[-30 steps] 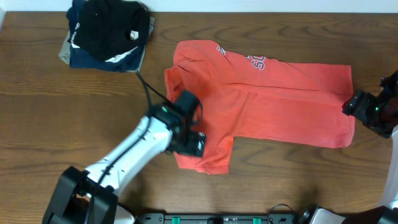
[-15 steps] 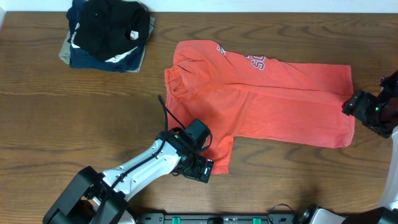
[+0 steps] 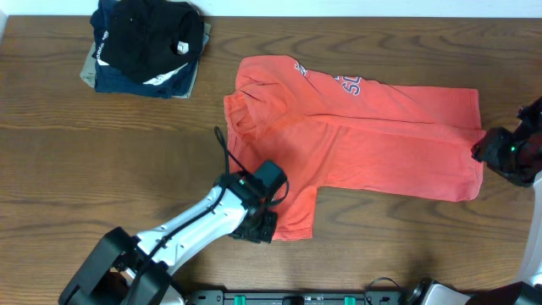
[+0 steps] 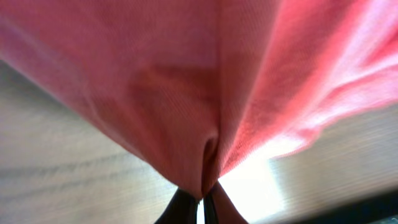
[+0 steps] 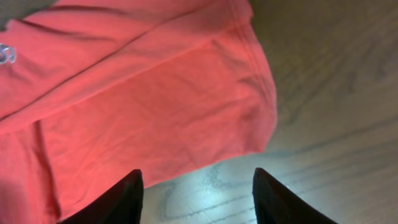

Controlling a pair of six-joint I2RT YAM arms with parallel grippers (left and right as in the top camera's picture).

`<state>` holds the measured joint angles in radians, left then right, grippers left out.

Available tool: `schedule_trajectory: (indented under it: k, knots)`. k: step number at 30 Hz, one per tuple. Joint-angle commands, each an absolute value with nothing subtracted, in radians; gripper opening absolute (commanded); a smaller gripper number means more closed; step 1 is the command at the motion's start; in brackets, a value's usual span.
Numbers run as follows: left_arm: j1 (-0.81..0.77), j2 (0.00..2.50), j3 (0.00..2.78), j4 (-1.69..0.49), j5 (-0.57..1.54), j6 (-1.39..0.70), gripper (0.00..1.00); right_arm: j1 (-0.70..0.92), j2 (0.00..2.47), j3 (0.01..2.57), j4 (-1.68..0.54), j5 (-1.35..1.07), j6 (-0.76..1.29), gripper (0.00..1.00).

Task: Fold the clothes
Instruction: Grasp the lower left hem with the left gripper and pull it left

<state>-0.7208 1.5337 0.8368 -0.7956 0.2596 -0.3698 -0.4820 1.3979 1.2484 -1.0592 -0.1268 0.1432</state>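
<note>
Overhead, the red-orange T-shirt (image 3: 373,135) lies spread over the right half of the wooden table (image 3: 85,169), collar to the left, hem to the right, one sleeve reaching toward the near edge; the left arm (image 3: 186,222) stretches low and diagonally from the near-left corner, with the left gripper (image 3: 263,228) at that sleeve's lower-left corner; only the left wrist view shows its dark fingertips (image 4: 180,210) pressed together on a pinch of cloth that tents away from them; the right gripper (image 3: 489,149) sits at the hem's edge, and the right wrist view shows its fingers (image 5: 112,199) spread, the hem corner lying flat ahead of them, ungripped; a pile of dark folded garments (image 3: 148,47) sits far left, well apart.

Half a second ago the left gripper stood open slightly further right; a second ago it hung over the shirt's body; the right gripper has barely shifted.
</note>
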Motion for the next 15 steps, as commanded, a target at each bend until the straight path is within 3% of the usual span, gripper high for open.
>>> schedule_trajectory:
  k: [1,7,12,15]
  knots:
    - [-0.701,1.517,1.010,-0.878,0.268,-0.350,0.06,-0.459,1.405,1.247,-1.079,-0.054,0.187,0.52]
    - [-0.665,1.517,1.233,-0.994,0.268,-0.245,0.06,-0.455,1.479,1.237,-1.137,-0.025,0.218,0.49]
    - [-0.628,1.517,1.255,-0.992,0.268,-0.236,0.06,-0.457,1.523,1.145,-1.092,0.023,0.266,0.49]
    - [-0.594,1.517,1.255,-0.992,0.268,-0.236,0.06,-0.463,1.532,1.054,-1.012,0.031,0.308,0.44]
